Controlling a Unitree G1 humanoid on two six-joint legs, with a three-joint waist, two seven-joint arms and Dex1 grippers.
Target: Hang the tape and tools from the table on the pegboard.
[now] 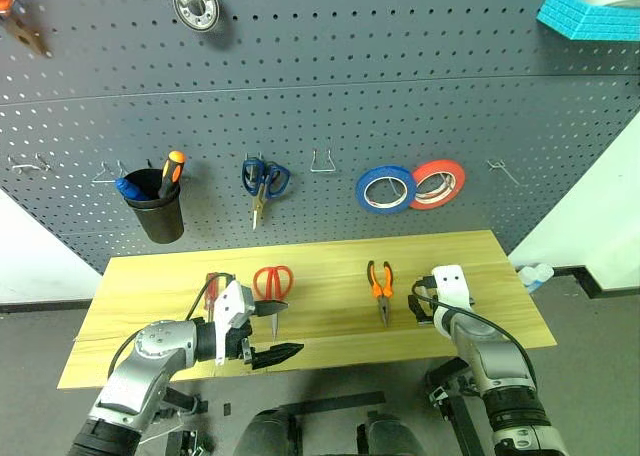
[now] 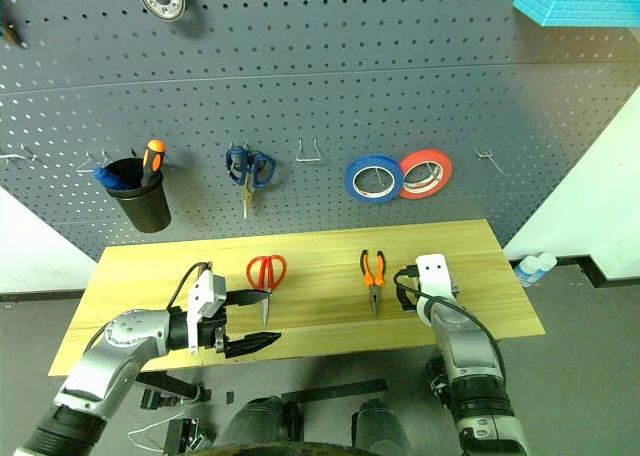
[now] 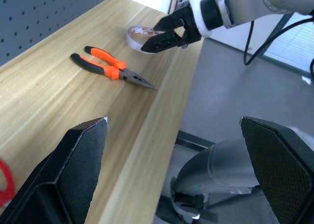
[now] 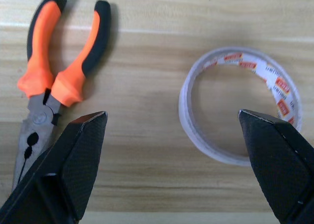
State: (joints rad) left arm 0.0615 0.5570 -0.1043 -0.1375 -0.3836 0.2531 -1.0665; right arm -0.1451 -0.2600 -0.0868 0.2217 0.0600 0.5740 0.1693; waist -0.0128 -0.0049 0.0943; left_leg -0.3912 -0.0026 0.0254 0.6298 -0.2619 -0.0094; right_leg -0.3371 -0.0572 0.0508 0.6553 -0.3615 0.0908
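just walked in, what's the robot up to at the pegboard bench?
Nothing is held yet. The right pincer hovers open over the tape, which lies flat on the table beside the pliers. The left pincer is open near the table's front edge, by the red scissors. All of these tools lie on the table, none hung on the pegboard.
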